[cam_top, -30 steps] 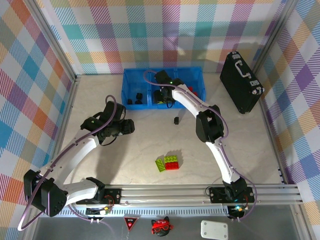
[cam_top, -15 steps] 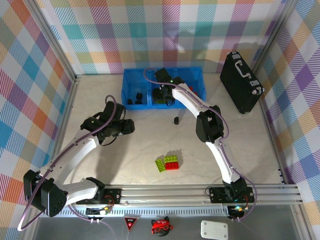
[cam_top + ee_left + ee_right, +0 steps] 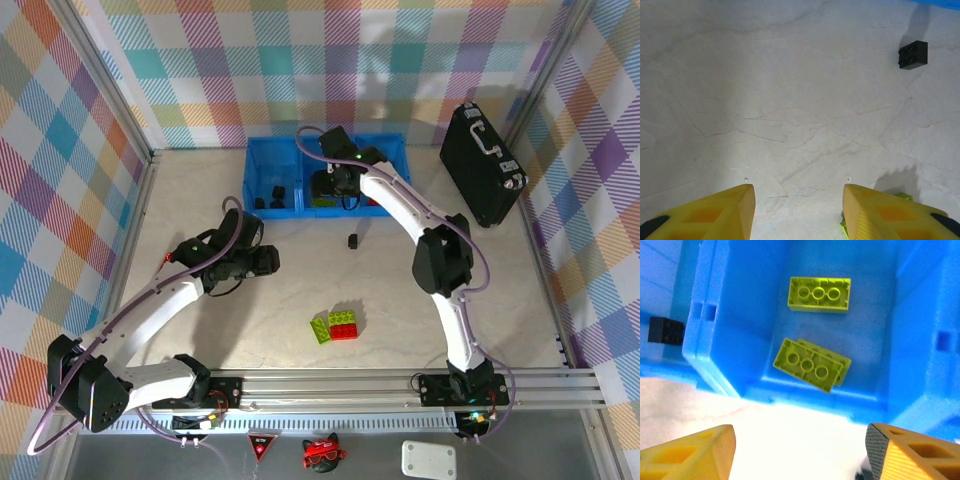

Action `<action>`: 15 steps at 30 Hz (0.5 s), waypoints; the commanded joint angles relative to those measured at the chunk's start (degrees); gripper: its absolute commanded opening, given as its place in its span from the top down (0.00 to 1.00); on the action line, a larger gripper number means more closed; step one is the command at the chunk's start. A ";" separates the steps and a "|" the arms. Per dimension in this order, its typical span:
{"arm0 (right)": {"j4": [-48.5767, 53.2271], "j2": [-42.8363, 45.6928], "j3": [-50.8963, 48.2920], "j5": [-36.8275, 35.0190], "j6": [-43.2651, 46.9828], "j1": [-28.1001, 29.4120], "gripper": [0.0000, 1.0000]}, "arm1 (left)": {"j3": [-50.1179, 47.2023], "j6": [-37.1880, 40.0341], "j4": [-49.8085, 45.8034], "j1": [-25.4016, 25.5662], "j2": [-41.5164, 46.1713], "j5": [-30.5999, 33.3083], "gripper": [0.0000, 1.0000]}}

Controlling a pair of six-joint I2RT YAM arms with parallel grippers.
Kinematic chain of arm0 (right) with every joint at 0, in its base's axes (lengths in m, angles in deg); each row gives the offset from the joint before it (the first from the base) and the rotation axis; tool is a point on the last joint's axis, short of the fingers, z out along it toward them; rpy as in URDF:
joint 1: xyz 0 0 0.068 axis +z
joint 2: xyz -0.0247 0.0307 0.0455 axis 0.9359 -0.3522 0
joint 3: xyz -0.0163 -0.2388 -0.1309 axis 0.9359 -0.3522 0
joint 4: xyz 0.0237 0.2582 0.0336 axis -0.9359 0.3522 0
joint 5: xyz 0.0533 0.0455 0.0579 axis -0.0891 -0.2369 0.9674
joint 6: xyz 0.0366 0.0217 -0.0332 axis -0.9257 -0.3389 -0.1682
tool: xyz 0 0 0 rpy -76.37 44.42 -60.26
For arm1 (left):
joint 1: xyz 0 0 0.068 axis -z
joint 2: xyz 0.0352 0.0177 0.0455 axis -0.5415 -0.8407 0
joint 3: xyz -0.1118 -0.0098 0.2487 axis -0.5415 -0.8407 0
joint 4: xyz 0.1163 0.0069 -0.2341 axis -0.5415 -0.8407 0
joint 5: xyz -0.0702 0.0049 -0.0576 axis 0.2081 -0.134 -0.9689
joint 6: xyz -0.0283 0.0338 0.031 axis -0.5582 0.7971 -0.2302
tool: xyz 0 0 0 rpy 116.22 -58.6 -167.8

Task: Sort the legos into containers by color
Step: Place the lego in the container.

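The right hand [image 3: 799, 442] hovers spread and empty over the middle bin of the blue tray [image 3: 730, 300]. Lime bricks [image 3: 819, 294] lie there studs up, one lying crosswise clear of the dividers, two overlapping and slanted. The left hand [image 3: 797, 202], fingers apart, holds nothing above the tabletop [image 3: 790, 100]. A black brick [image 3: 913, 54] lies ahead of it.

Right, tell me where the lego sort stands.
Done: lime bricks lie in the middle bin, black ones in the left bin. In hand: nothing; right gripper and left gripper are open. Left: black brick, green brick and red brick on the table.
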 commanded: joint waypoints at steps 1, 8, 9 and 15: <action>-0.48 3.93 -5.60 0.23 -1.97 0.35 0.30 | -1.17 -1.70 1.61 1.26 -0.60 0.49 0.50; -3.51 10.63 -18.30 -0.39 -3.76 0.35 0.32 | -0.99 -2.49 4.06 3.84 -3.82 0.38 0.50; -3.94 11.63 -20.05 -0.39 -4.03 0.28 0.33 | -0.63 -2.48 4.42 4.29 -4.71 0.41 0.50; -6.38 18.39 -30.19 0.05 -5.55 -1.59 0.33 | 2.81 -2.71 7.11 7.20 -11.29 0.65 0.50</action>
